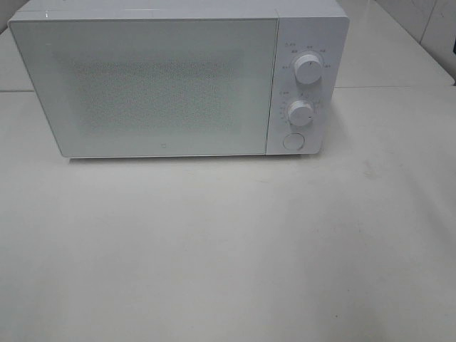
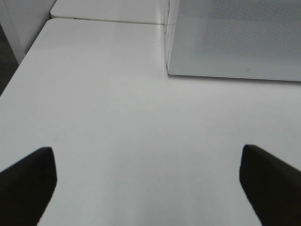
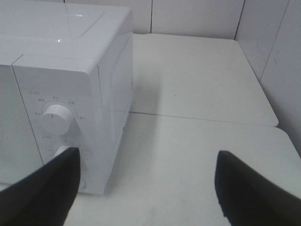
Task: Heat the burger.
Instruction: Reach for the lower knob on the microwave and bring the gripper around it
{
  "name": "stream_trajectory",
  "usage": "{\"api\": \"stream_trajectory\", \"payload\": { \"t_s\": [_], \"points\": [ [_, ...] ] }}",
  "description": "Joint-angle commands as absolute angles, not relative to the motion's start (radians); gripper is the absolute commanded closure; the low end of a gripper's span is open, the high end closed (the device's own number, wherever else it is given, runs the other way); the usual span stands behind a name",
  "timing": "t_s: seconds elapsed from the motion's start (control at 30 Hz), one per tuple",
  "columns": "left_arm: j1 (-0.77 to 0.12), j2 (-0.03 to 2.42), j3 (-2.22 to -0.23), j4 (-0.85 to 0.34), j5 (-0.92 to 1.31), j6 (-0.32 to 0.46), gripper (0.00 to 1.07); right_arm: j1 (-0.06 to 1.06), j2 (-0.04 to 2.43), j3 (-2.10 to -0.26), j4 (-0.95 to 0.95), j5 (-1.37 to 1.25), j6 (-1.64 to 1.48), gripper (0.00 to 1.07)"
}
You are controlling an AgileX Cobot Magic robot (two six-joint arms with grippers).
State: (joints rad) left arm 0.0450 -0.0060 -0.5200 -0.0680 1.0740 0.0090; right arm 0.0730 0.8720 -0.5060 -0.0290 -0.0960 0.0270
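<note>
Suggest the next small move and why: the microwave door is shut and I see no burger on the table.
Probably ease the right claw onto the lower knob to start heating. The door is shut and no burger shows in any view, so it may be inside, though the frosted door hides that. The claw is open, still away from that knob.

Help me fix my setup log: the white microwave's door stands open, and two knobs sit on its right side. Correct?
No: the door of the white microwave is shut, flush with its front, as the exterior high view shows. An upper knob and a lower knob do sit on its right side.
</note>
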Motion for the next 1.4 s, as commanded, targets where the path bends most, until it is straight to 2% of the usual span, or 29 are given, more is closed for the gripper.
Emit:
{"api": "stream_trajectory", "payload": {
  "t_s": [0.03, 0.23, 0.5, 0.63, 0.93, 1.03, 1.07, 1.2, 1.23, 1.3, 1.37, 1.4],
  "points": [
    [0.048, -0.028, -0.519, -0.075, 1.072, 0.000, 0.09, 0.075, 0.914, -0.502, -0.036, -0.202, 0.037, 0.31],
    [0.048, -0.028, -0.519, -0.075, 1.072, 0.000, 0.09, 0.075, 1.036, -0.488, -0.036, -0.346, 0.059, 0.31],
    [0.048, -0.028, -0.519, -0.075, 1.072, 0.000, 0.09, 0.075, 1.175, -0.375, -0.028, -0.694, 0.058, 0.31],
    [0.048, -0.028, -0.519, -0.075, 1.072, 0.000, 0.09, 0.075, 1.248, -0.298, 0.054, -0.872, 0.044, 0.31],
    [0.048, -0.028, -0.519, -0.075, 1.072, 0.000, 0.09, 0.076, 1.360, -0.212, 0.139, -1.048, 0.000, 0.31],
    [0.048, -0.028, -0.519, -0.075, 1.072, 0.000, 0.09, 0.124, 1.396, -0.193, 0.217, -1.088, -0.020, 0.31],
    [0.048, -0.028, -0.519, -0.075, 1.072, 0.000, 0.09, 0.187, 1.425, -0.185, 0.280, -1.123, -0.055, 0.31],
    [0.048, -0.028, -0.519, -0.075, 1.072, 0.000, 0.09, 0.272, 1.472, -0.184, 0.362, -1.176, -0.124, 0.31],
    [0.048, -0.028, -0.519, -0.075, 1.072, 0.000, 0.09, 0.342, 1.510, -0.184, 0.441, -1.220, -0.154, 0.31],
    [0.048, -0.028, -0.519, -0.075, 1.072, 0.000, 0.09, 0.370, 1.530, -0.184, 0.477, -1.246, -0.166, 0.31],
    [0.048, -0.028, -0.519, -0.075, 1.072, 0.000, 0.09, 0.482, 1.583, -0.184, 0.598, -1.315, -0.185, 0.31],
    [0.048, -0.028, -0.519, -0.075, 1.072, 0.000, 0.09, 0.482, 1.583, -0.184, 0.598, -1.315, -0.185, 0.31]
  ]
}}
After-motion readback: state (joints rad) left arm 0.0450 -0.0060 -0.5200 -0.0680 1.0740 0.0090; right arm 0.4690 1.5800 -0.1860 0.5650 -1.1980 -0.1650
